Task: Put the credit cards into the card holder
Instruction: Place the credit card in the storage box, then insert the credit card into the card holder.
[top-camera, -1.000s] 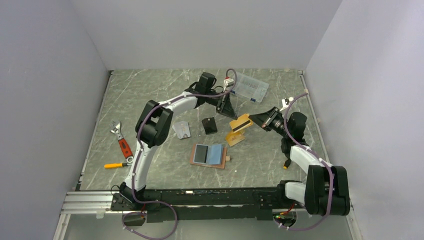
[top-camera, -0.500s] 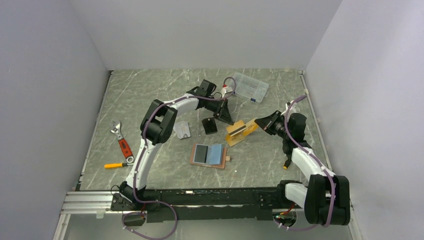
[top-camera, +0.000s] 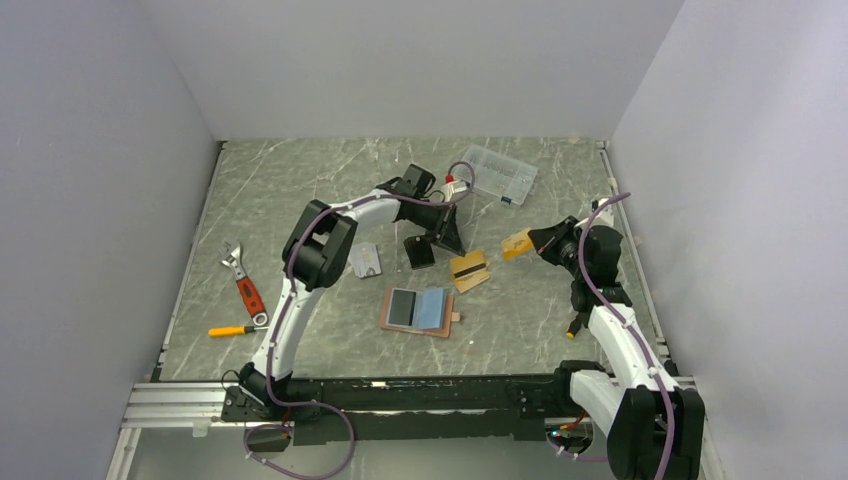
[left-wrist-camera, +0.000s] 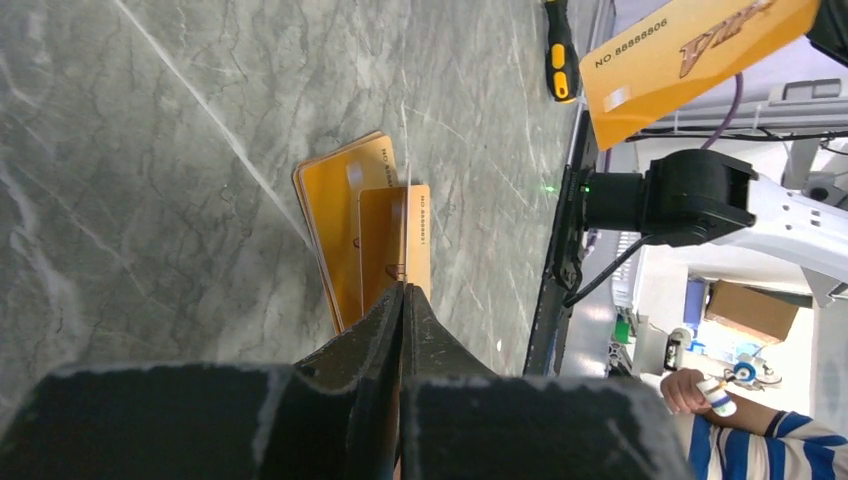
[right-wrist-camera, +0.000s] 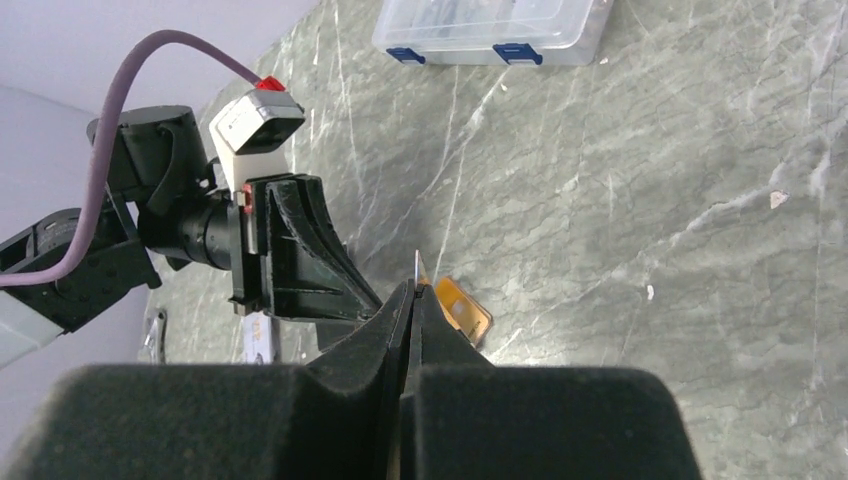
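Observation:
My right gripper is shut on one orange-gold credit card and holds it in the air, right of the others. It is edge-on in the right wrist view and flat in the left wrist view. Other orange-gold cards lie stacked on the table. My left gripper is shut, its tip holding another orange-gold card just above them. A silver-grey card lies to the left. The tan card holder lies open, blue-grey pockets up, nearer the bases.
A small black rectangle lies beside the left gripper. A clear plastic box stands at the back. A red-handled wrench and a yellow-handled screwdriver lie at the left. Another small screwdriver lies by the right arm.
My right gripper has drawn back to the right with one orange card. The orange cards on the table still lie flat. My left gripper has come down over them, holding another.

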